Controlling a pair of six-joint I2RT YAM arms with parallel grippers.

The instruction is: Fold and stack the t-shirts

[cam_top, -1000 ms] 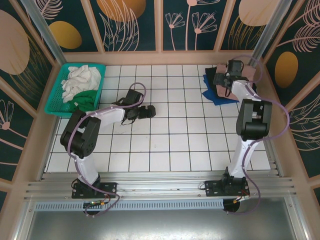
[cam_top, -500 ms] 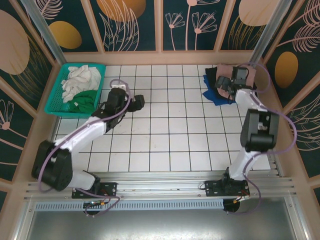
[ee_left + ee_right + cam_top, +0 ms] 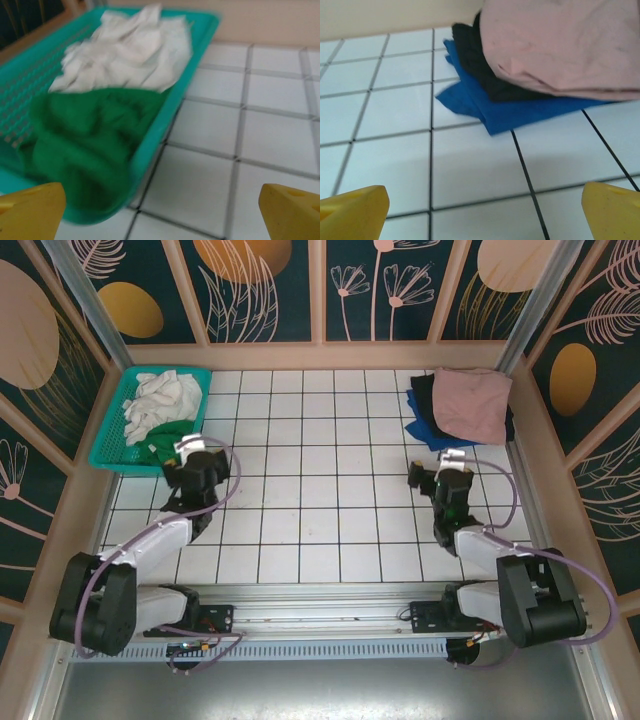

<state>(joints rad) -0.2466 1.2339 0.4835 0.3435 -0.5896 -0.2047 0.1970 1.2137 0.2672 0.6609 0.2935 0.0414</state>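
The right claw (image 3: 485,209), spread wide and empty, sits just short of the folded dusty-pink cloth t-shirt (image 3: 472,403). The left claw (image 3: 160,209), equally wide, is beside the teal plastic lattice basket (image 3: 110,455).

Five t-shirts (image 3: 560,50) are lying here, one each of pink (image 3: 472,403), black (image 3: 422,398), blue (image 3: 425,432), white (image 3: 160,400) and green (image 3: 172,435), and one basket (image 3: 108,425) is sitting alongside.

You have no readable text, label, brand or number here: none on the folded dusty-pink cloth t-shirt (image 3: 472,403), none on the teal plastic lattice basket (image 3: 110,430).
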